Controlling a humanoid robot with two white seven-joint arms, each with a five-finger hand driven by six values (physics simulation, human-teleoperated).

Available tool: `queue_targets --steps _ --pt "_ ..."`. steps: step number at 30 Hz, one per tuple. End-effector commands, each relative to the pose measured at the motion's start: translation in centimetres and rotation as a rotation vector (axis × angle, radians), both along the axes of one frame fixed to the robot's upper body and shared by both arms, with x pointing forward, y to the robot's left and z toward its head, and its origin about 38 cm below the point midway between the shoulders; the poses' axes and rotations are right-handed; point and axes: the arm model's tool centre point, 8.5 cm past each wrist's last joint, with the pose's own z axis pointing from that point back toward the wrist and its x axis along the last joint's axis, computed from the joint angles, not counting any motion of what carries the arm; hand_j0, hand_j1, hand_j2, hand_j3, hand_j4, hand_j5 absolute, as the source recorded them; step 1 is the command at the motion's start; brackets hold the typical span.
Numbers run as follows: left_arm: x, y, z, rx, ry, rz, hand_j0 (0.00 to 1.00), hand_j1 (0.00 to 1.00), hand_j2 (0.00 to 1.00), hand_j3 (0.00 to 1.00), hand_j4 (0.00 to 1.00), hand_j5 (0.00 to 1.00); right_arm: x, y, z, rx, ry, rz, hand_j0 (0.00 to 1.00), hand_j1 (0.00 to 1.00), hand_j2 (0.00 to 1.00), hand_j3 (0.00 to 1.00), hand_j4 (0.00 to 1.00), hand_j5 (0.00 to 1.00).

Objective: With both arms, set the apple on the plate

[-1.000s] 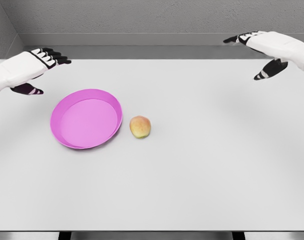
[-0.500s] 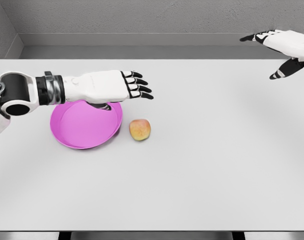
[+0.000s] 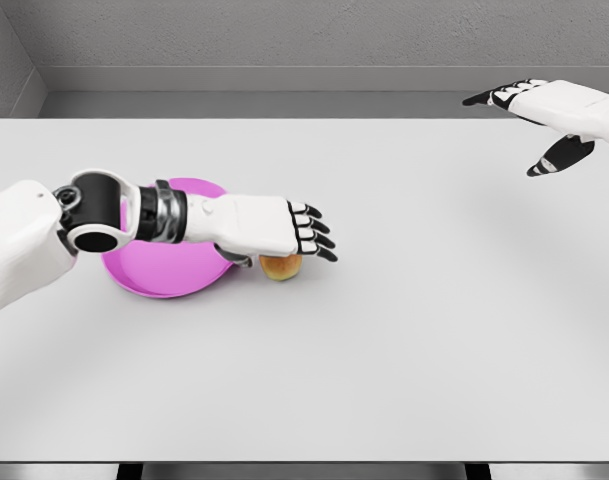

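Left of centre, the left hand (image 3: 274, 226) — fingers spread, holding nothing — hovers directly over the apple (image 3: 281, 267), just right of the plate (image 3: 149, 283); the right hand (image 3: 544, 108), also open, sits far upper right.

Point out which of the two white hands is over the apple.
The left hand, reaching across the round pink plate, hovers over the small yellow-red apple. The right hand hangs far off at the table's back right corner.

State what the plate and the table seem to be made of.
Plate: likely plastic, a uniform pink with a smooth, softly matte rim. Table: a plain white matte top, perhaps laminate or painted board; the even render leaves it open.
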Motion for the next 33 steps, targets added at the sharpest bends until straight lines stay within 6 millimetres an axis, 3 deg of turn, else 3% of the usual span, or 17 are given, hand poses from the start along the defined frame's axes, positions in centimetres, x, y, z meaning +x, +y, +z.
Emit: queue_targets --steps 1,6,18,24,28,33 --pt "0.5 0.2 -1.0 0.018 0.024 0.022 1.00 1.00 1.00 1.00 1.00 1.00 0.0 -0.1 0.0 0.000 0.001 -0.002 1.00 1.00 1.00 1.00 1.00 1.00" --pt "1.6 0.1 -1.6 0.022 0.041 0.052 1.00 1.00 1.00 1.00 1.00 1.00 -0.1 -0.1 -0.2 -0.001 0.006 -0.002 1.00 1.00 1.00 1.00 1.00 1.00" --pt "1.8 -0.7 -2.9 0.098 0.067 0.036 0.98 0.98 0.98 0.98 0.98 0.98 -0.1 -0.1 -0.3 -0.001 0.007 -0.002 1.00 1.00 1.00 1.00 1.00 1.00" --pt "1.7 -0.8 -3.2 0.112 0.071 0.031 0.82 0.82 0.82 0.82 0.82 0.82 -0.1 -0.1 -0.3 -0.001 0.007 -0.002 1.00 1.00 1.00 1.00 1.00 1.00" --pt "1.7 -0.6 -3.1 0.112 0.072 0.034 0.58 0.58 0.58 0.58 0.58 0.58 -0.1 -0.1 -0.3 -0.001 0.006 -0.001 1.00 1.00 1.00 1.00 1.00 1.00" --pt "1.8 -0.3 -3.0 0.111 0.069 0.041 0.46 0.46 0.46 0.46 0.46 0.46 -0.1 -0.1 -0.3 -0.001 0.006 -0.001 1.00 1.00 1.00 1.00 1.00 1.00"
